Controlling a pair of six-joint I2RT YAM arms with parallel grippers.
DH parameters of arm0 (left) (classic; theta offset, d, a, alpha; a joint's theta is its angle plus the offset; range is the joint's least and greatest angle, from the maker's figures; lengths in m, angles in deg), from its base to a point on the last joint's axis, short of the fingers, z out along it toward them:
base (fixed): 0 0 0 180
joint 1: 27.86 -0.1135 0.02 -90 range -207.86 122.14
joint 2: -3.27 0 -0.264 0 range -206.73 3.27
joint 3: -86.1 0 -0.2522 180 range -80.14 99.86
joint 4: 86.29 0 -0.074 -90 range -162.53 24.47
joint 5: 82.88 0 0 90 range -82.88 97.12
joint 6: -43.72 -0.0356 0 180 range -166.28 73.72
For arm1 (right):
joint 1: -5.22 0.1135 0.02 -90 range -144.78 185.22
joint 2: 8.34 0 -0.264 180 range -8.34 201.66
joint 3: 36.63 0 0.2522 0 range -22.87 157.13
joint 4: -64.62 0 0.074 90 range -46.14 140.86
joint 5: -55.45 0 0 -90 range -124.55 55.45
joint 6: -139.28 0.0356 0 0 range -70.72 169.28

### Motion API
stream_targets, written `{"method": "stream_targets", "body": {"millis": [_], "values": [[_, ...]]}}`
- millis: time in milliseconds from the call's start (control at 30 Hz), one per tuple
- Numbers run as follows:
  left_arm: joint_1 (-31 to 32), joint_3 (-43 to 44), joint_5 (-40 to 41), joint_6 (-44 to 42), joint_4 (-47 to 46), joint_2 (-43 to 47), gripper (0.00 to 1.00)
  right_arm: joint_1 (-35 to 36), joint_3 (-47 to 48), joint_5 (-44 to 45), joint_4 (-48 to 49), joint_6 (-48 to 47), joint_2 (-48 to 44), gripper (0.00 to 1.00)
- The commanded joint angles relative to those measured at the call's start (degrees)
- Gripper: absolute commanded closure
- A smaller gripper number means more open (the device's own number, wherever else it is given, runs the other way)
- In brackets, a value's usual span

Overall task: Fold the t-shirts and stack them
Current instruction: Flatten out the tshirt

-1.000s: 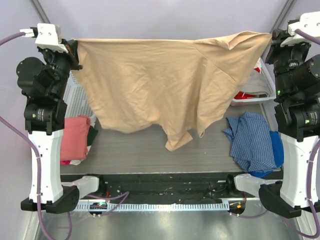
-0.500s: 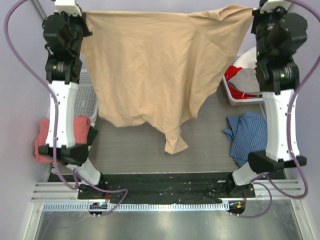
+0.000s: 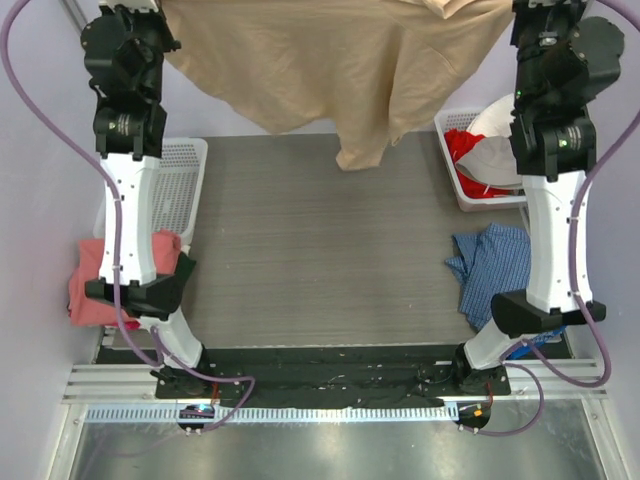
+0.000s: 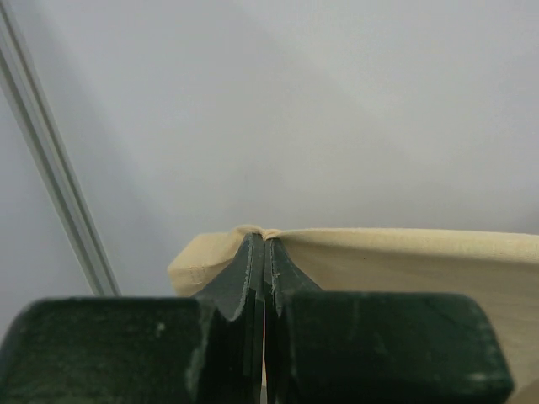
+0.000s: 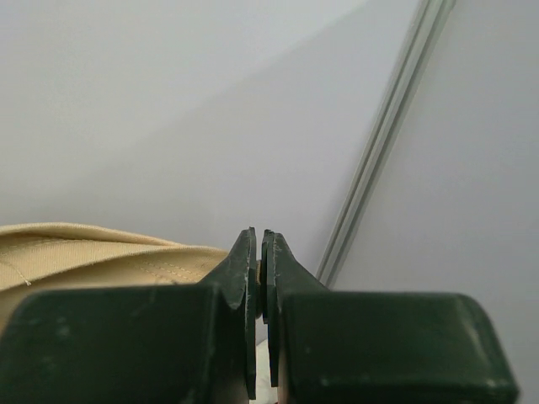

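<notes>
The tan shirt [image 3: 330, 60] is now held high at the far end of the top view. A second ago it was hung as a broad curtain over the middle of the surface [image 3: 320, 260]. It has been raised and carried away from the arm bases, so that only its lower edge and one hanging tail are seen over the far end. This is judged to be a swing-out before the shirt is laid flat; no fold is yet made. The left hand [image 4: 264, 252] is clenched on a doubled edge of the cloth. The right hand [image 5: 259, 244] is pinched on the opposite corner, and the top edge is drawn taut between them. The cloth is soft, matt and creased, with a stitched hem shown in the right wrist view. The surface is grey and finely ribbed. A bunched pink shirt [image 3: 95, 285] is seen at its left edge beside a white perforated left basket [image 3: 185, 180]. A crumpled blue checked cloth [image 3: 495, 270] lies at the right, near the right basket [image 3: 447, 140] of red and white clothes.
</notes>
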Motion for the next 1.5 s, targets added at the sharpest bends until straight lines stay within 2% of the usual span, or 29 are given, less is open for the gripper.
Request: {"method": "stream_targets", "body": {"millis": [0,100,333,467,733,867,1033,1267,1400,1467], "values": [[-2.31,-2.77,8.35,-3.14,-5.22,7.61,1.0,-1.74,-3.63,7.56,7.11,-3.25,-10.22,0.99],[-2.31,-11.64,7.47,-3.32,-5.65,12.53,1.0,-1.74,-8.3,7.73,5.62,-2.63,-13.48,0.99],[-2.22,-41.84,1.94,-1.91,-6.97,23.87,1.0,-1.74,-31.82,6.25,0.26,2.46,-24.73,0.99],[-2.05,-54.8,0.7,-2.44,-9.87,27.92,1.0,-1.65,-42.49,3.87,-2.38,5.37,-30.09,0.99],[-2.13,-59.91,0.09,-4.55,-10.23,28.54,1.0,-1.65,-47.6,3.25,-2.38,5.1,-30.63,0.99],[-2.04,-60.62,-2.81,-6.48,-6.81,29.15,1.0,-1.74,-50.76,2.38,-2.99,5.28,-31.59,0.99],[-1.69,-62.9,-16.77,-8.94,6.7,33.27,1.0,-1.74,-55.68,-2.71,-8.09,8.0,-35.1,0.99],[-1.43,-72.3,-22.06,-14.91,20.78,45.13,1.0,-1.74,-65.52,-15.36,-16.17,11.87,-41.6,0.99],[-1.34,-76.6,-23.91,-18.77,29.83,53.04,1.0,-1.74,-70.79,-24.06,-21.36,10.83,-43.28,0.99],[-1.43,-77.75,-24.78,-19.93,32.39,54.63,1.0,-1.83,-73.25,-25.57,-24.17,10.2,-44.07,0.99]]}}
